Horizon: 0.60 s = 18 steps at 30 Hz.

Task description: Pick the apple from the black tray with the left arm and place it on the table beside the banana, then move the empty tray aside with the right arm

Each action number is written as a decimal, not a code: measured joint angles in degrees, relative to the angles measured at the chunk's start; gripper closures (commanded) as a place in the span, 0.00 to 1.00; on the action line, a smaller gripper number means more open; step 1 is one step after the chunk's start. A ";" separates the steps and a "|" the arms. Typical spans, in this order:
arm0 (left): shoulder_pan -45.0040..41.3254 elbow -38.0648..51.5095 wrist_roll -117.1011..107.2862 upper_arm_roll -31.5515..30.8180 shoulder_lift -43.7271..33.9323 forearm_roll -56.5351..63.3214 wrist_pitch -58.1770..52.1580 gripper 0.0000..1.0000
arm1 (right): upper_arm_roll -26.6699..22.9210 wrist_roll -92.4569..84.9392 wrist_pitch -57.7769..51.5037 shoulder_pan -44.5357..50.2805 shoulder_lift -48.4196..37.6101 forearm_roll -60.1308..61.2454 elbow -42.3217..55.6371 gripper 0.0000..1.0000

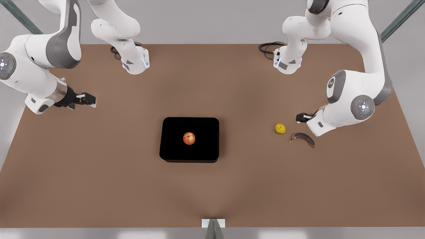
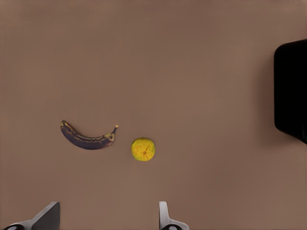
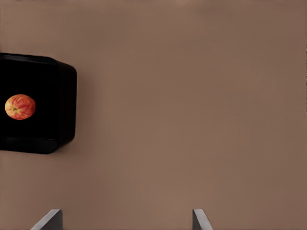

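Left gripper (image 1: 302,118): spread, empty, near the banana (image 1: 303,138). Right gripper (image 1: 87,99): spread, waiting. My worry: the apple (image 1: 189,138) rolling in the black tray (image 1: 169,147) under an off-centre pinch.

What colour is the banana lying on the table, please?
Dark purple-brown with a brownish stem tip; the banana shows best in the left wrist view.

The left wrist view's edge cuts off the black tray (image 2: 291,91).
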 measured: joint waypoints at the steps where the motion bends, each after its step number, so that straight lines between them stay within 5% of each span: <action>1: -0.04 0.02 0.21 -0.04 0.03 -0.08 1.24 0.00 | 0.03 -0.52 0.97 -0.18 0.03 0.08 -0.04 0.00; 5: -2.27 3.13 0.97 -0.21 1.85 -0.72 4.80 0.00 | 0.10 -2.34 3.49 -0.99 0.02 0.17 -0.03 0.00; 12: -20.20 14.59 -0.21 -0.69 8.10 -4.10 11.24 0.00 | -1.36 -4.71 5.32 -1.07 -0.65 -1.98 2.17 0.00; 18: -28.82 16.04 -2.40 -0.79 10.34 -4.52 17.99 0.00 | -2.54 -6.05 6.10 -1.43 -0.21 -3.09 6.81 0.00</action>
